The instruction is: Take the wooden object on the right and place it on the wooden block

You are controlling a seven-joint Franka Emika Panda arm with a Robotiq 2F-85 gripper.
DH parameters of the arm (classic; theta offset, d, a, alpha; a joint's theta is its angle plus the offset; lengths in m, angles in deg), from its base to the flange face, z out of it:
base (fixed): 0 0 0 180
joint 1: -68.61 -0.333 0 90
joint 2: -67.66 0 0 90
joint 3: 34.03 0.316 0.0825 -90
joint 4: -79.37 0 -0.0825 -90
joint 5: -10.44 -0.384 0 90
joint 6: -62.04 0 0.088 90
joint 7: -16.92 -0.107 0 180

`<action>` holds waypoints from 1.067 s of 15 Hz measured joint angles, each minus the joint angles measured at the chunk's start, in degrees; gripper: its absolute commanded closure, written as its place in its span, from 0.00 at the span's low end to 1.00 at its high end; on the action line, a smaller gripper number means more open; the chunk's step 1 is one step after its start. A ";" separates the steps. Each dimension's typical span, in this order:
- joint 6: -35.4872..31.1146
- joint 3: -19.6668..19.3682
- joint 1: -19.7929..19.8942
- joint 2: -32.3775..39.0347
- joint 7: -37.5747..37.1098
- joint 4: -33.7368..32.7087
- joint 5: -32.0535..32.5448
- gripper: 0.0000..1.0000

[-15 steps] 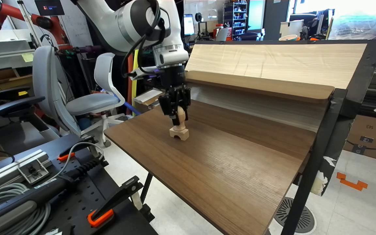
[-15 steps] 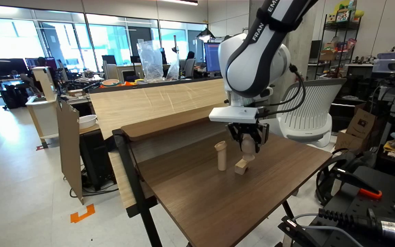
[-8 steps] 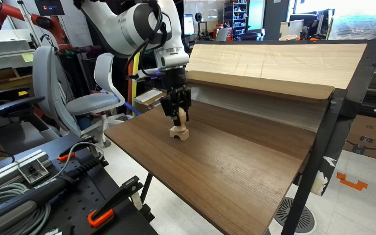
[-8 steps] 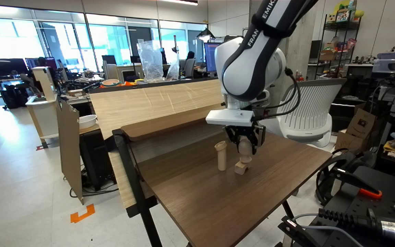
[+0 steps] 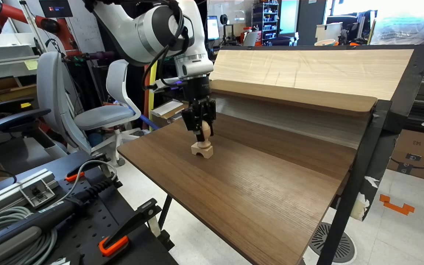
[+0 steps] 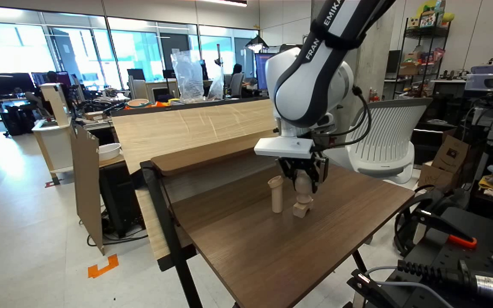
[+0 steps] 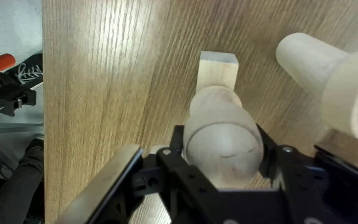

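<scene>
Franka Emika Panda arm [image 6: 315,85], one: white shells, black bands, part of the maker's lettering legible; in an exterior view it slants from upper right down to a bent joint, the section below nearly upright. Wrist [image 5: 193,67]: white, pointing down. Housing [image 6: 284,146]: flat, white, at the wrist. Robotiq gripper [image 7: 222,143]: black, facing down, loaded and clasping; fingers [image 7: 176,138] left and right, tips apart.

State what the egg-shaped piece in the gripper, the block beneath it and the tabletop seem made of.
Egg-shaped piece: likely bare wood, smooth; pale tan, no strong gloss.
Block: probably unpainted wood too; pale, yellowish top.
Tabletop: wood or laminate, can't tell which, slightly glossy; brown streaked grain, bright reflection.
</scene>
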State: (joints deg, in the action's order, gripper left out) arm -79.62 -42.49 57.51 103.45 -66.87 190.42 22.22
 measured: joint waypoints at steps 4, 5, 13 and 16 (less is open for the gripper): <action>0.00 0.00 0.00 0.42 -0.03 -0.37 -0.04 0.72; 0.00 0.01 0.00 0.47 -0.04 -0.41 -0.05 0.72; 0.00 0.10 -0.09 0.63 -0.05 -0.42 -0.10 0.14; 0.00 0.10 -0.09 0.63 -0.06 -0.43 -0.10 0.00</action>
State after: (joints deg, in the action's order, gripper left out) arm -79.62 -42.39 57.42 104.08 -66.92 189.99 22.12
